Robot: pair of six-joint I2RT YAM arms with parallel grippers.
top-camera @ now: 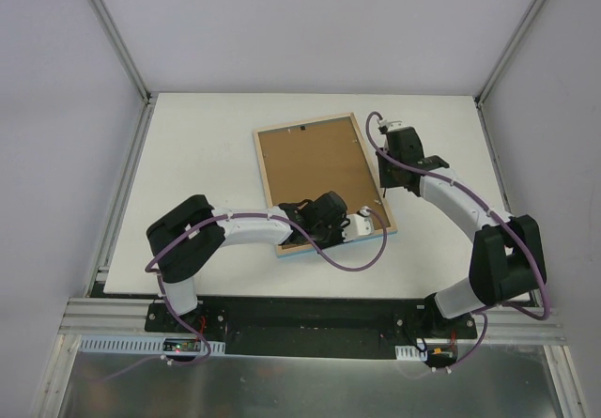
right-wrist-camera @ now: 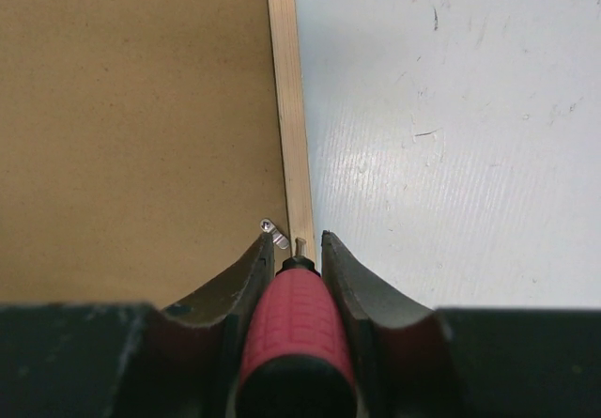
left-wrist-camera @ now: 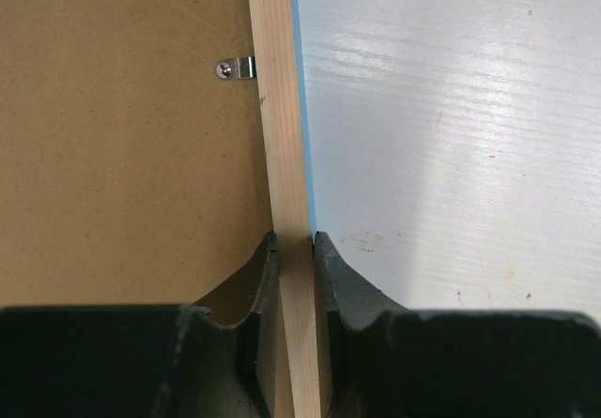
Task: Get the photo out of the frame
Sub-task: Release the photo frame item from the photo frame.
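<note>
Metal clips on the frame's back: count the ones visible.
2. One clip by the frame rim ahead of the left gripper; another clip at the screwdriver tip in the right gripper. Others may be hidden.

Bright, even light (soft glare).

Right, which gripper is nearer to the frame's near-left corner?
Left. The left gripper clamps the near rim of the frame, partway along from that corner. The right gripper, shut on a red-handled tool, is at the frame's right-hand rim, farther away.
</note>
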